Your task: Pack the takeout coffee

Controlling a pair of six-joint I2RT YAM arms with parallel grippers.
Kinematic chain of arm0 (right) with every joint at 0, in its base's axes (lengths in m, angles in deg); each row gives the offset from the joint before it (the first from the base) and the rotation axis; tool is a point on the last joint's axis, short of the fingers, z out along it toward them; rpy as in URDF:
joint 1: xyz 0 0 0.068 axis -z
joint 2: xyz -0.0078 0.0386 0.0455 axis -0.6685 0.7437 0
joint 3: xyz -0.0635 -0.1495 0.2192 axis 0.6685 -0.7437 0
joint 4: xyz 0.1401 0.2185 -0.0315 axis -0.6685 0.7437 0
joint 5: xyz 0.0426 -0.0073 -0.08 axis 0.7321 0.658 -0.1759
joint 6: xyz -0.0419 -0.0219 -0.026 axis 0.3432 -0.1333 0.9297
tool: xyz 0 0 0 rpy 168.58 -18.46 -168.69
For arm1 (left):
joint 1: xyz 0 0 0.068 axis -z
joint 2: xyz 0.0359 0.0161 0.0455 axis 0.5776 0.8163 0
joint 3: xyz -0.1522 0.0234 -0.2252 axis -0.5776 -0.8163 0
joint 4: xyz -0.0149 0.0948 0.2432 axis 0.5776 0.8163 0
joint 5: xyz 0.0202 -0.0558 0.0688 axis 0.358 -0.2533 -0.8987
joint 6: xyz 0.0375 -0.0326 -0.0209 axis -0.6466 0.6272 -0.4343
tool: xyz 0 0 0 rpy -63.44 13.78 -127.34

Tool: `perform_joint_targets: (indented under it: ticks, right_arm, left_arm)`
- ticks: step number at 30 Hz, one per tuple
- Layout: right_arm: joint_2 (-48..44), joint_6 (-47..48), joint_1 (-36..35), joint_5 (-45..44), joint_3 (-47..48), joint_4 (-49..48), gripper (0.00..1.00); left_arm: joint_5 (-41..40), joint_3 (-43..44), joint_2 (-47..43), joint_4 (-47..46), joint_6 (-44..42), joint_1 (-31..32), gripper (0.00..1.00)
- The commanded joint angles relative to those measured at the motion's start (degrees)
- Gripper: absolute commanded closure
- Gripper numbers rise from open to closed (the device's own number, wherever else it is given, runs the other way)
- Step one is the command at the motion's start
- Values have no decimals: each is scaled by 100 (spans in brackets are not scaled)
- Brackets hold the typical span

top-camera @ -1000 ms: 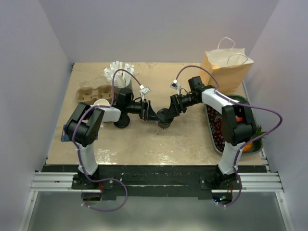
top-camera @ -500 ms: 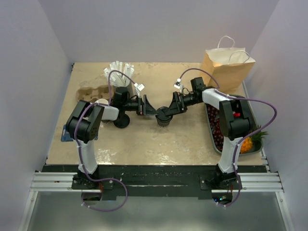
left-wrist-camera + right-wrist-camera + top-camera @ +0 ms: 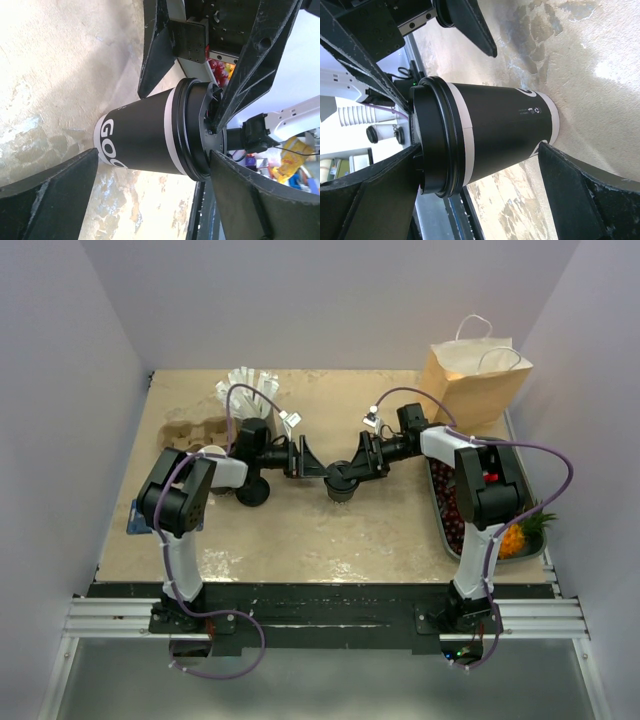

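Note:
The takeout coffee, a black paper cup with white lettering and a black lid, stands upright mid-table. It fills the left wrist view and the right wrist view. My left gripper is open just left of it, one finger low near the base and one at lid height. From the right, my right gripper is open too, jaws turned one above the other. Its upper finger reaches over the lid's top, and the lower one sits by the base.
A brown paper bag stands at the back right. At the right edge is a tray of fruit. A cardboard cup carrier and white cups are at the back left. A loose black lid lies by the left arm.
Over the last second my left gripper shifted slightly toward the far side, my right one sank a little, and both settled at the cup's two sides. Almost nothing moved in the last half second.

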Motion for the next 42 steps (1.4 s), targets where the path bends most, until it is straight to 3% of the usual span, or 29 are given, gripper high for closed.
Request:
perform_joint_targets:
  ticks: [1, 6, 12, 17, 22, 30, 35, 42]
  right_arm:
    - [-304, 682, 14, -116, 216, 162, 2]
    - [-700, 921, 14, 264, 489, 179, 1]
    - [-867, 1053, 14, 72, 577, 179, 1]
    - [-1262, 1781, 5, -569, 647, 433, 1]
    - [-1982, 3080, -47, -2062, 166, 653, 1]
    - [-2450, 4480, -898, -3259, -679, 926, 1]
    - [-2125, 4156, -1146, -3619, -768, 575, 1]
    - [-1466, 3840, -1277, -3339, -302, 522, 1]
  left_arm:
    - [-129, 103, -251, -47, -534, 35, 3]
    - [117, 621, -541, 346, -1147, 36, 0]
    - [-277, 1254, -831, 2216, -2631, 36, 0]
    - [-585, 1649, -1243, 3457, -3722, 44, 0]
    - [-1068, 2081, -1841, 4908, -5340, 9, 0]
    - [-1860, 1888, -3001, 4515, -5105, -561, 1]
    - [-1957, 1782, -3440, 4514, -4964, -1124, 1]
    - [-1957, 1510, -3942, 4584, -4911, -1608, 1]
